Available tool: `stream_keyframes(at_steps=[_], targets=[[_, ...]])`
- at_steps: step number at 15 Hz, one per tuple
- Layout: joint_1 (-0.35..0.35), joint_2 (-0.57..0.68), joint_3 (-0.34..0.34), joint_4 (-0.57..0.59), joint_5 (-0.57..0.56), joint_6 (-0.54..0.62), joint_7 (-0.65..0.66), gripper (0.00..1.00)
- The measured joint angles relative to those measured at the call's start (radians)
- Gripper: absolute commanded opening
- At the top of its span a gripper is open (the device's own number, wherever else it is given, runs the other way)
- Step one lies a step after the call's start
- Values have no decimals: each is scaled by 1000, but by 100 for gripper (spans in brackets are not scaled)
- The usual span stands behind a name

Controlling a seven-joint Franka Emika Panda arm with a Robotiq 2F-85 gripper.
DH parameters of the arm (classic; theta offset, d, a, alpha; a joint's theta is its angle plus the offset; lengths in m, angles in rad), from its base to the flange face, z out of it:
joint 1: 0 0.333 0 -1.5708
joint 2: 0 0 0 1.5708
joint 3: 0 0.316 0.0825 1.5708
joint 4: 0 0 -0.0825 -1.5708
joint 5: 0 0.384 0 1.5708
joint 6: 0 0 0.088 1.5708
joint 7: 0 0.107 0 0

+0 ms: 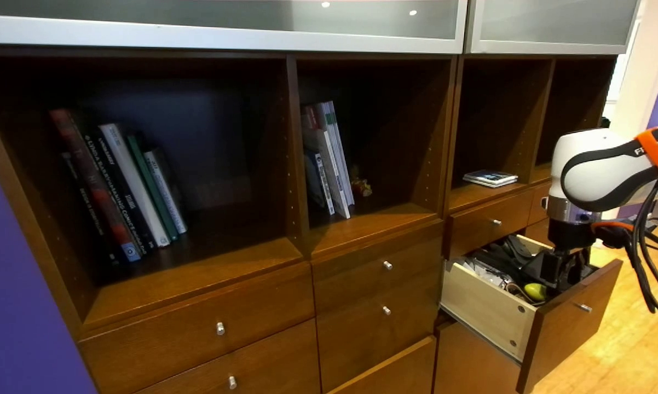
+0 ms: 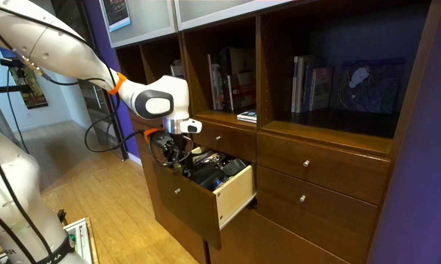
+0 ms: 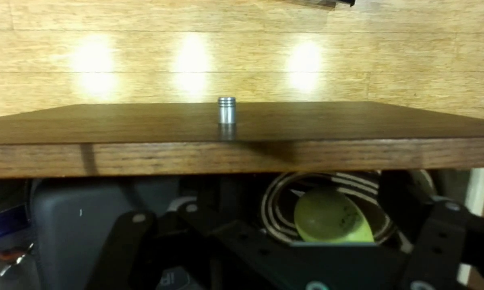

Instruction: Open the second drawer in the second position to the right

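Box-shaped, brown-fronted wooden drawer (image 1: 488, 312): stands open.
Black two-fingered end effector (image 1: 567, 276): just behind drawer's front, jaws apart, empty.

Pictured in a home or a home-like office, impossible to say which. Lined with a medium-brown wood wall unit (image 1: 295, 164) of open cubbies (image 1: 214, 137) and knobbed drawers (image 1: 252, 306), topped by frosted-glass doors in silvery frames (image 1: 208, 12). Stocked with leaning books in red, black, white and green covers (image 1: 136, 186) and a dark purple picture with a pale face (image 2: 374, 86). Fitted with an open brown wood drawer with pale light-wood sides (image 1: 488, 306), full of jumbled small items. Finished in deep purple walls (image 1: 22, 284) and light-wood plank flooring (image 2: 125, 223), leading to a pale-walled hallway (image 2: 68, 99) hung with a green-and-brown picture (image 2: 36, 93).
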Motion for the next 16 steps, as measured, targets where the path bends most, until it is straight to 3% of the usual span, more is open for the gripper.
stream_keyframes(at_steps=[16], targets=[[37,-521,-2,49,-19,-127,-5,100]])
